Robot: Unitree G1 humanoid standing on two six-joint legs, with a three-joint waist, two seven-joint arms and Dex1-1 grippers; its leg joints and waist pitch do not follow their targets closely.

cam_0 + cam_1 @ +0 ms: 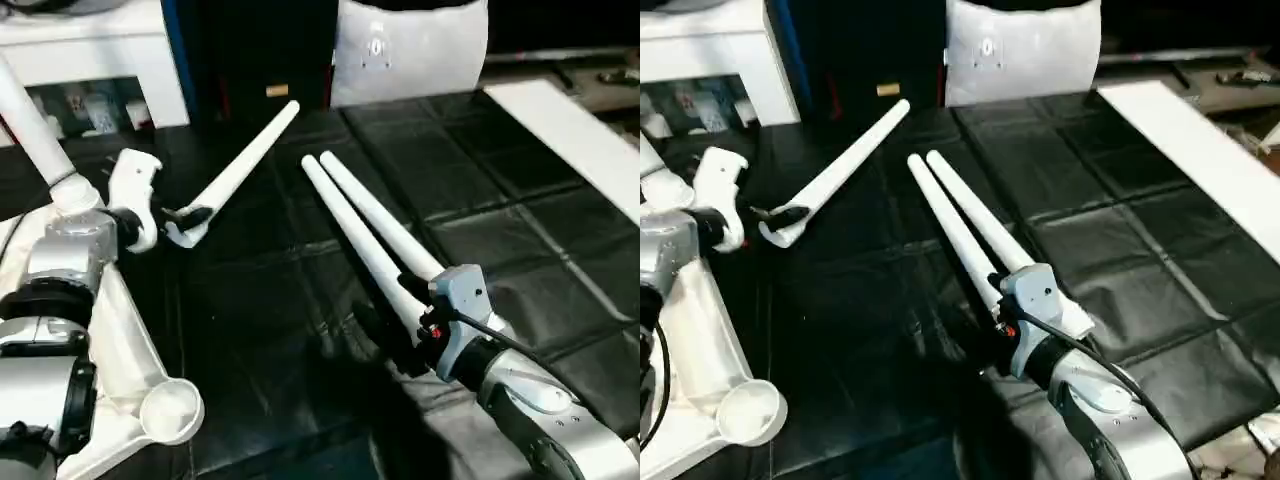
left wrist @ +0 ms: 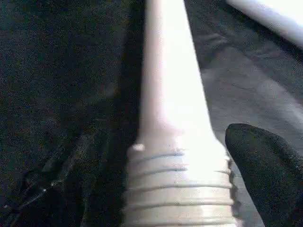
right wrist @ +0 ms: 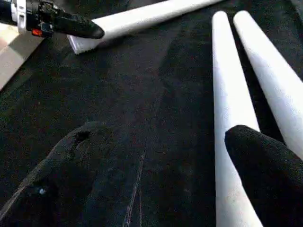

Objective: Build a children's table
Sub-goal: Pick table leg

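Note:
The children's table lies in parts on a black mat. Its white top (image 1: 125, 330) is at the near left, underside up, with a round corner socket (image 1: 172, 408) facing up. One leg (image 1: 25, 115) rises at the far left behind my left arm. Another leg (image 1: 240, 165) lies slanted on the mat. My left gripper (image 1: 185, 218) stands open around its threaded end (image 2: 180, 189), with one finger (image 2: 265, 170) beside the threads. Two more legs (image 1: 370, 235) lie side by side in the middle. My right gripper (image 1: 395, 315) is open at their near ends, one finger (image 3: 267, 179) over them.
A white cabinet with shelves (image 1: 90, 50) stands at the back left. A flat white board (image 1: 580, 140) lies along the right side of the mat. A pale bag-like thing (image 1: 410, 50) sits at the back centre. The creased black mat (image 1: 270, 330) covers the worktable between my arms.

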